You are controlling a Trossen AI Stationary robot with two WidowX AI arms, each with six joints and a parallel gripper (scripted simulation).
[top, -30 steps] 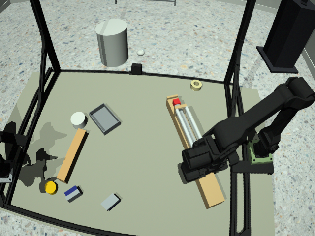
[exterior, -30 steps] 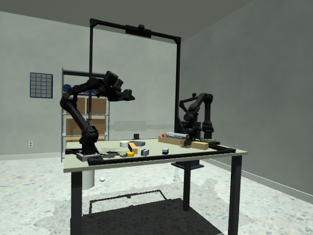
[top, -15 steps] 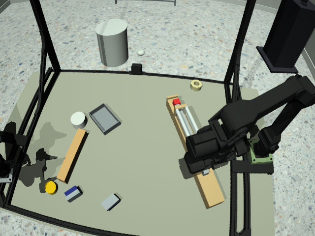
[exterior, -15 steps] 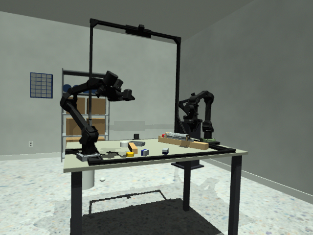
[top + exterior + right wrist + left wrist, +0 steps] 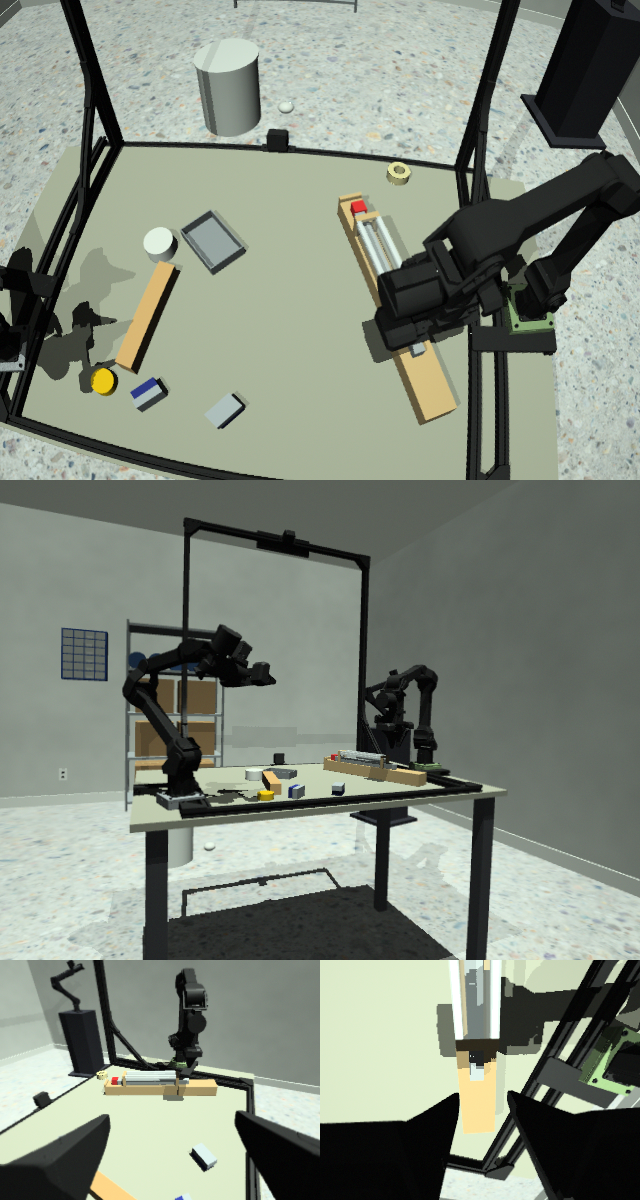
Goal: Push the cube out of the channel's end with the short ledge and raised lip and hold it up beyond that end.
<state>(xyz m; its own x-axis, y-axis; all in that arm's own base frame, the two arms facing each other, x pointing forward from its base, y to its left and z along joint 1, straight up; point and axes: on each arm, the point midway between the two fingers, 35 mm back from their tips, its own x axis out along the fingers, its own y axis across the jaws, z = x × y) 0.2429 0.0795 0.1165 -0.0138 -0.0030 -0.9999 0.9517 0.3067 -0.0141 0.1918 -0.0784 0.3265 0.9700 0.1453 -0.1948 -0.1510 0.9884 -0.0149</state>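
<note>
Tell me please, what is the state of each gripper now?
Left gripper: open partway, holding nothing.
Right gripper: open wide, nothing between the fingers.
</note>
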